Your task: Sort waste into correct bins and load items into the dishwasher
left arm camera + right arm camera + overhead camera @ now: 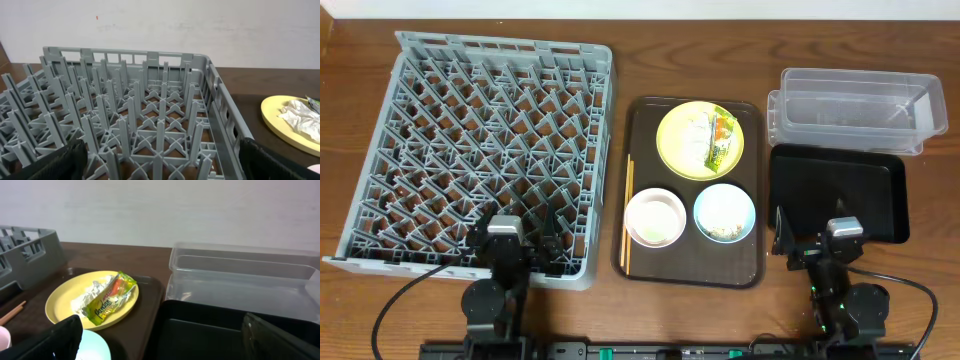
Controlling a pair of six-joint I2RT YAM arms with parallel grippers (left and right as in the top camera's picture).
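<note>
The grey dish rack point(490, 150) stands at the left with nothing in it. The yellow plate point(675, 150) lies on a brown serving tray and holds crumpled white paper point(696, 132) and the green-yellow wrapper point(722, 140). In front of it are the white bowl point(655, 217) and the light-blue bowl point(725, 213), which holds beige food grains point(725, 231). The clear tub point(855, 105) and the black tray point(835, 190) are at the right. My left gripper point(515, 228) is open over the rack's near edge point(160, 165). My right gripper point(820, 228) is open at the black tray's near left corner point(165, 340).
The brown serving tray point(645, 150) sits between the rack and the bins. Wooden chopsticks point(627, 215) lie along its left edge. In the right wrist view the plate point(62, 305), wrapper point(107, 302), clear tub point(240, 275) and black tray point(200, 330) show.
</note>
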